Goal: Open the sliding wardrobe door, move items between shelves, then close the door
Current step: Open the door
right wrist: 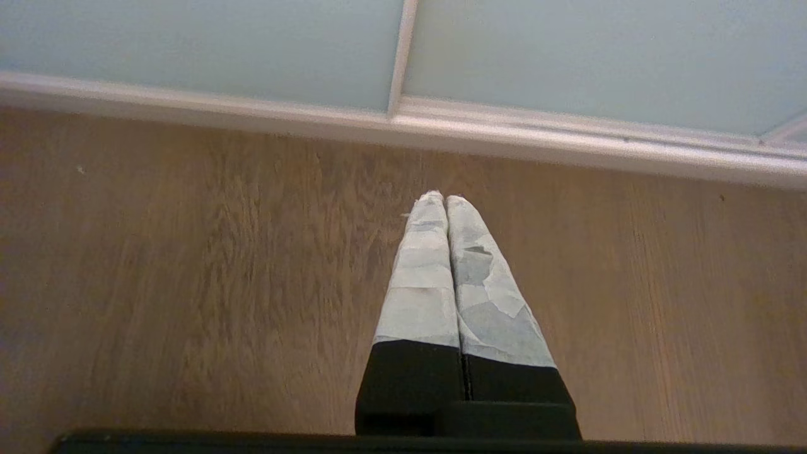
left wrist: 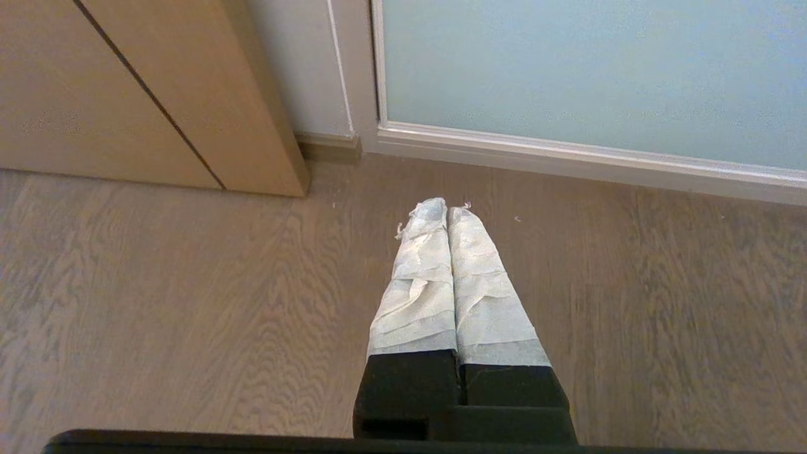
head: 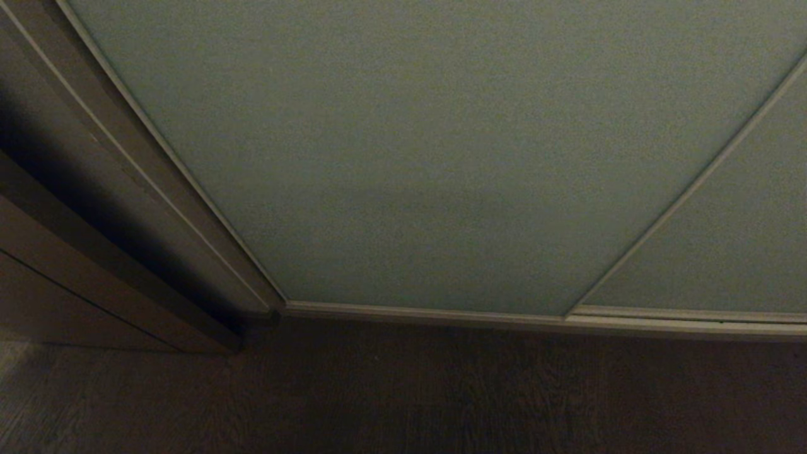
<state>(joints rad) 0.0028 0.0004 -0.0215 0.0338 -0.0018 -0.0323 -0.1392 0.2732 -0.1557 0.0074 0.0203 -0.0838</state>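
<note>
The sliding wardrobe door (head: 410,157) fills most of the head view, a grey-green panel in a thin pale frame, standing closed down to the floor track. A second panel (head: 725,239) adjoins it on the right. Both panels also show in the right wrist view as the door (right wrist: 189,44). My left gripper (left wrist: 446,209) hangs low over the wood floor near the door's left corner, its white-wrapped fingers shut on nothing. My right gripper (right wrist: 444,198) hangs over the floor in front of the seam between the panels, shut and empty. The items and shelves are hidden.
Pale side trim (head: 94,208) runs along the left of the door. A light wooden cabinet (left wrist: 145,94) stands left of it. The pale floor track (head: 504,318) lies along the door's foot. Wood floor (head: 403,397) spreads in front.
</note>
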